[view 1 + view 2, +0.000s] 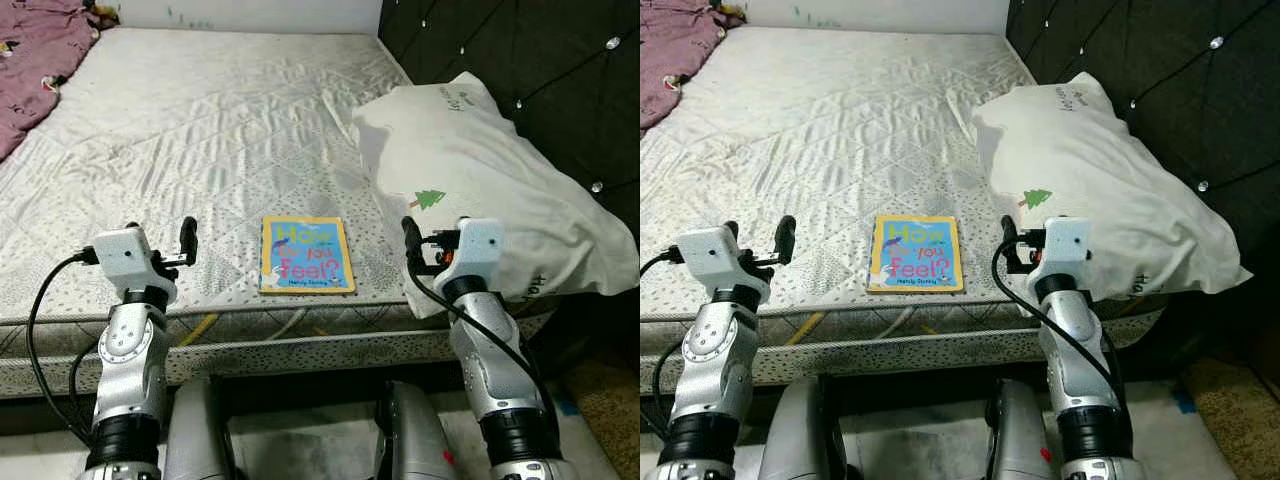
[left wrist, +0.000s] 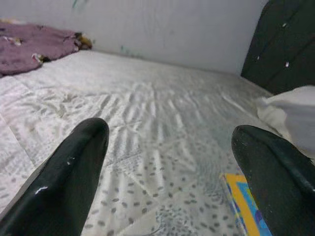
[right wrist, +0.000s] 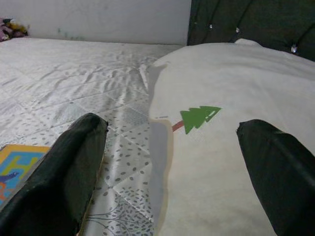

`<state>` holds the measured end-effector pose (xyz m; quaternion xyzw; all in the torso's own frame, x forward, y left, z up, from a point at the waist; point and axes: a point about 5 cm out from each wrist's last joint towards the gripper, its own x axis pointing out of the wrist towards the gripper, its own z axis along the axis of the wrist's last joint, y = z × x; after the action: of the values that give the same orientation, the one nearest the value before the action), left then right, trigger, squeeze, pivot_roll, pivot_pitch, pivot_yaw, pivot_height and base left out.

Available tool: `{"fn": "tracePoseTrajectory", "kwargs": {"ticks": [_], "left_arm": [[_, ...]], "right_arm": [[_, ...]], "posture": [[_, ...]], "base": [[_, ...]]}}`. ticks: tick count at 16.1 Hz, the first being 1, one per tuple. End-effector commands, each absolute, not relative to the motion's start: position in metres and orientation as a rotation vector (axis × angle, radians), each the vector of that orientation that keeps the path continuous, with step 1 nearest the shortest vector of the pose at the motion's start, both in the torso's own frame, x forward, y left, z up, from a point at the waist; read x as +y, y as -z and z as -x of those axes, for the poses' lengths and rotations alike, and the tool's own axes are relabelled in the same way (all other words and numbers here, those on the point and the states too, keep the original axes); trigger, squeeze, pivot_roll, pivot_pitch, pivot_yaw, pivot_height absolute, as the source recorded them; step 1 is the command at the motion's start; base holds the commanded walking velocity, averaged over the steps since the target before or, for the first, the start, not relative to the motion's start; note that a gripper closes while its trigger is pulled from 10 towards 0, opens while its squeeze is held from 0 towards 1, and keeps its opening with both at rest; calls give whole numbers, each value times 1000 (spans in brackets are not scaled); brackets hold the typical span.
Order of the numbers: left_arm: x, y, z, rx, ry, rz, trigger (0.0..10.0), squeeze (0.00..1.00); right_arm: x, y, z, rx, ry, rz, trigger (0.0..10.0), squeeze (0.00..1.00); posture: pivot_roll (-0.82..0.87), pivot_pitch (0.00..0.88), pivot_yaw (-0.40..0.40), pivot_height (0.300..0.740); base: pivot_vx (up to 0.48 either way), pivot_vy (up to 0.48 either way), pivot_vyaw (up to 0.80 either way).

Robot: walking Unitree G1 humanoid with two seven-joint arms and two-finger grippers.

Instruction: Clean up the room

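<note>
Fingers [image 2: 74, 182] apart, book [image 1: 307, 254] between.

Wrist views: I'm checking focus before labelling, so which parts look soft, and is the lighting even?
Left wrist view: pincer fingers blurred up close, mattress sharper. Right wrist view: fingers soft, pillow and its green tree print clear. Eye views: sharp, evenly lit, book title readable.

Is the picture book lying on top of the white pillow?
No, the picture book lies flat on the mattress near its front edge, apart from the white pillow to its right.
</note>
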<state>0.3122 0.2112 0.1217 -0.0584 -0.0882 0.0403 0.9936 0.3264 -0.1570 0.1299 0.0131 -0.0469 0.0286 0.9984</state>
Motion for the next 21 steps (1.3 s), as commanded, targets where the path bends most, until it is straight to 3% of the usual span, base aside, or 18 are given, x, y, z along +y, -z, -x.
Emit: {"fn": "tracePoseTrajectory", "kwargs": {"ticks": [1,7,10,19,21], "left_arm": [[208,-127,-312,-190,-73,100,10000,0],[205,-127,-310,-165,-61,94,10000,0],[195,-132,-316,-167,-54,22,10000,0],[185,-132,-309,-178,-31,56,10000,0],[183,-130,-309,-168,-23,61,10000,0]], "right_arm": [[-154,-138,-329,-116,-55,-57,10000,0],[-146,-140,-329,-119,-62,-82,10000,0],[-147,-139,-328,-116,-48,-88,10000,0],[-145,-137,-325,-99,-70,-80,10000,0],[-145,-137,-325,-98,-72,-73,10000,0]], "posture": [[-56,0,-40,524],[-74,0,-13,579],[-72,0,-8,619],[-77,14,-35,740],[-78,13,-34,740]], "base": [[0,0,0],[0,0,0],[0,0,0],[0,0,0],[0,0,0]]}}
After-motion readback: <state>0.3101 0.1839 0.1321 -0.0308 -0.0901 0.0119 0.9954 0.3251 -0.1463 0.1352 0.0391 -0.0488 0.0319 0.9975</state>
